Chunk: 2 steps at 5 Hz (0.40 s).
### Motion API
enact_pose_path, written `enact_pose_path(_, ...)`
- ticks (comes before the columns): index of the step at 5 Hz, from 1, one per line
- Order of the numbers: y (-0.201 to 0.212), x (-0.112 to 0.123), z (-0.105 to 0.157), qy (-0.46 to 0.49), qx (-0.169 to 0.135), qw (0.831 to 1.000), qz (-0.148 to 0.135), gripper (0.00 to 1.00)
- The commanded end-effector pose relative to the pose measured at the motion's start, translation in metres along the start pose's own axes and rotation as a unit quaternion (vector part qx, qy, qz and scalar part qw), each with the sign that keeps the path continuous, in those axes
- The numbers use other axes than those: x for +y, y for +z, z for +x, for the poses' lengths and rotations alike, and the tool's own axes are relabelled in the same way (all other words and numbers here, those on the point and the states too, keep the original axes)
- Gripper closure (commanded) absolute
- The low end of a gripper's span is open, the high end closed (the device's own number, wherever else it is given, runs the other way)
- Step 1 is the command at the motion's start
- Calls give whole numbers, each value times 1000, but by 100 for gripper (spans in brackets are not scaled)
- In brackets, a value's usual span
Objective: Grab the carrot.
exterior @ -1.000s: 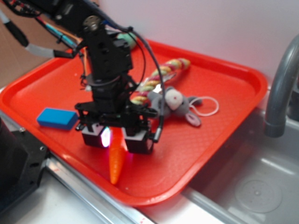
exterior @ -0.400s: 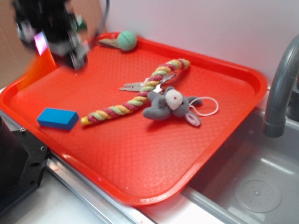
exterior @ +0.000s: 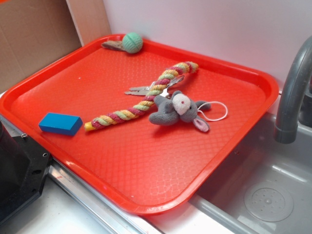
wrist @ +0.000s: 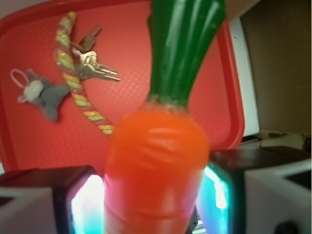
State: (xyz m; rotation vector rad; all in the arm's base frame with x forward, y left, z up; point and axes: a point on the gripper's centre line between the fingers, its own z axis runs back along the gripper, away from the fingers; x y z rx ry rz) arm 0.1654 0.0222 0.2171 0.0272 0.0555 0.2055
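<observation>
Carrot fills the wrist view: the smooth orange plastic toy carrot [wrist: 156, 170] with its dark green ribbed cap stands between the two glowing fingers [wrist: 85, 207] of the gripper [wrist: 153, 204], which is clamped on its orange body, high above the tray. Its pointed end is out of sight below the frame, so how far down the grip sits is hard to say. Below lies the red plastic tray [exterior: 146, 161] beside the grey metal sink [exterior: 263, 190]. On the tray rest a twisted red-yellow-green rope toy [exterior: 141, 103], a bunch of metal keys [exterior: 141, 90] touching it, a small grey plush mouse [exterior: 176, 109] just beside it, a blue rectangular block [exterior: 60, 123] near the left rim, and a green ball [exterior: 132, 42] at the far edge. Only a bit of the carrot shows in the exterior view, at the top left corner.
</observation>
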Motion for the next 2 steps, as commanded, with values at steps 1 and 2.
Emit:
enact_pose_path(1,11,-2,26,-31,-63,997,39,100)
enact_pose_path(2,14,-14,31,-42,-65,996,47,100)
